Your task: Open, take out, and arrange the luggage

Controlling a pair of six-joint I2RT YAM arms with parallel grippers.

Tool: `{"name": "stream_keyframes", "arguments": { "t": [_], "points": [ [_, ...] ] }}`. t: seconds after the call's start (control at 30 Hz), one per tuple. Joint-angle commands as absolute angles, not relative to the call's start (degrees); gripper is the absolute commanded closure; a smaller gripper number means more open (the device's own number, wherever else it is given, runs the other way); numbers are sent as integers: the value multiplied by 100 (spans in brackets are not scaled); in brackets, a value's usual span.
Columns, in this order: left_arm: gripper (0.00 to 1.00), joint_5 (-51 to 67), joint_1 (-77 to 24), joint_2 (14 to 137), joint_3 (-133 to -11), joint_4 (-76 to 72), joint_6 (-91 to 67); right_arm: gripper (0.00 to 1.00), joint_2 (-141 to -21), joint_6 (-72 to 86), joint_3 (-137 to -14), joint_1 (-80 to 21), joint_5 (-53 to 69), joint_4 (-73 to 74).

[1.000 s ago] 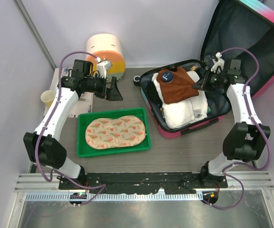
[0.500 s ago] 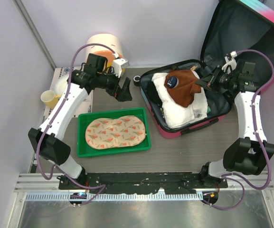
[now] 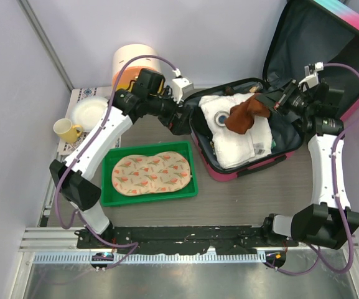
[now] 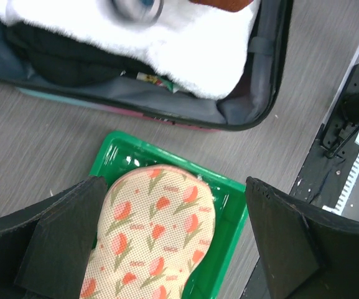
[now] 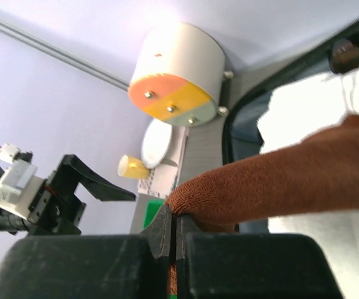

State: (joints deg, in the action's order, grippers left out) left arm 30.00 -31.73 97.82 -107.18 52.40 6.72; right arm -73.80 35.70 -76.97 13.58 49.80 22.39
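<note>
The luggage (image 3: 247, 163) lies open at the right with its lid (image 3: 328, 43) raised, and white towels (image 3: 235, 140) fill its base. My right gripper (image 3: 270, 103) is shut on a brown cloth (image 3: 244, 115), which hangs above the towels. In the right wrist view the gripper (image 5: 176, 221) pinches an edge of the brown cloth (image 5: 279, 180). A round dark item (image 3: 220, 117) lies bare on the towels. My left gripper (image 3: 182, 121) hovers open and empty at the suitcase's left rim. In the left wrist view the gripper (image 4: 179, 249) frames a floral pad (image 4: 148, 243).
A green tray (image 3: 114, 193) holding the floral pad (image 3: 151, 173) sits at front centre. The round cream-and-orange box (image 3: 132, 62) stands at the back. A yellow cup (image 3: 67, 131) and a white plate (image 3: 89, 113) are at the far left.
The right gripper has raised the brown cloth up, and the round dark item that lay on it is now on the towels. The left arm has swung right, from near the round box to the suitcase's left rim.
</note>
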Motion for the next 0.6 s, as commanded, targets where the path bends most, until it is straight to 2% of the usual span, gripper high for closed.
{"name": "stream_keyframes", "arguments": {
  "t": [0.0,0.33,0.47,0.57],
  "points": [
    [0,2620,-3777,9800,-11118,4650,431,99,-6944,4665,-7471,1362,5001,731],
    [0,1443,-4693,9888,-11040,2991,-702,99,-6531,5070,-7357,1371,4834,607],
    [0,275,-5097,9511,-10276,1839,-853,99,-6127,5290,-7023,1362,4554,448],
    [0,-596,-5719,9308,-9582,1039,-160,99,-5820,5378,-6926,1362,4281,439]
  ]
}}
